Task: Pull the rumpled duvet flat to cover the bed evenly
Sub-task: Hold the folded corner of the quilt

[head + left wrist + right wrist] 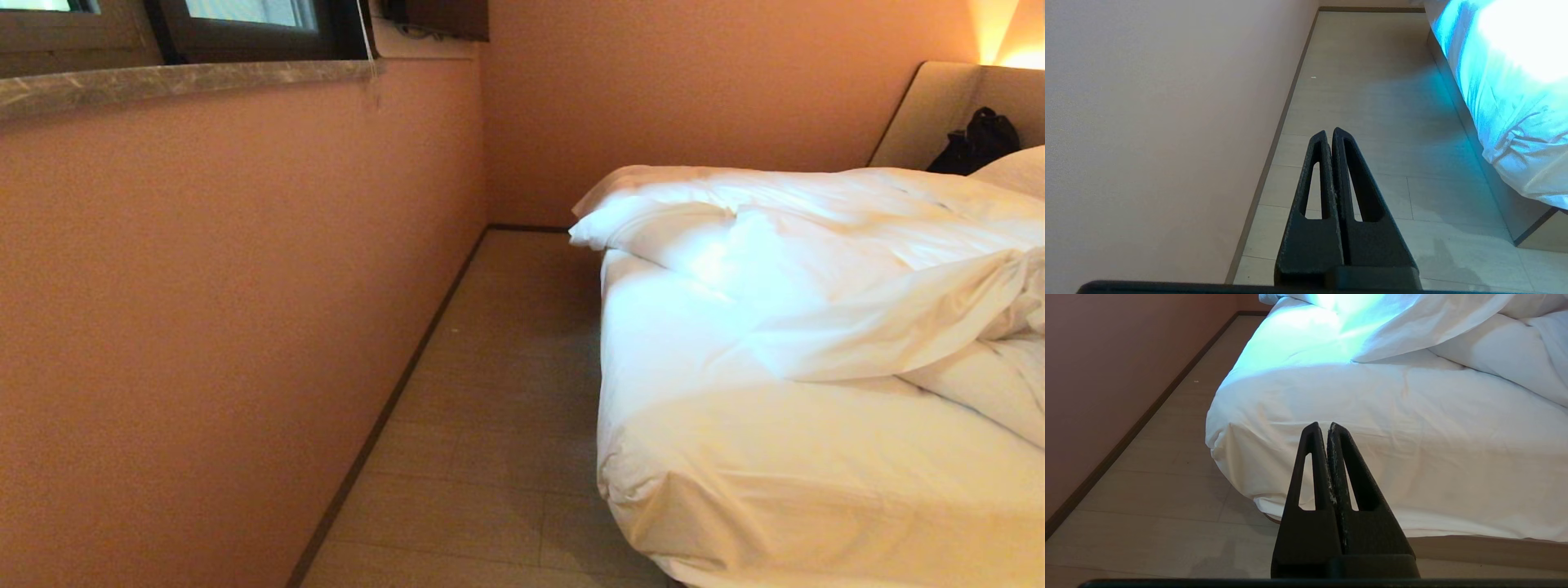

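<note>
Waiting at the foot corner, both grippers closed and empty

Lying bunched toward the far side of the bed [784, 482], the duvet [824, 261] sits in a thick rumpled heap, leaving the sheet [1372, 416] bare at the near end. The right gripper [1321, 425] has its fingers pressed together with nothing between them; the corner of the mattress is just ahead of its tips, and the folded edge of the duvet lies beyond, well apart from it. The left gripper [1329, 131] is likewise closed and empty, pointing along the floor [1372, 102] of the aisle, with the wall [1167, 122] on one side and the bed's edge on the other. A black bag [976, 140] rests against the headboard [931, 114], next to a pillow [1016, 170].
</note>
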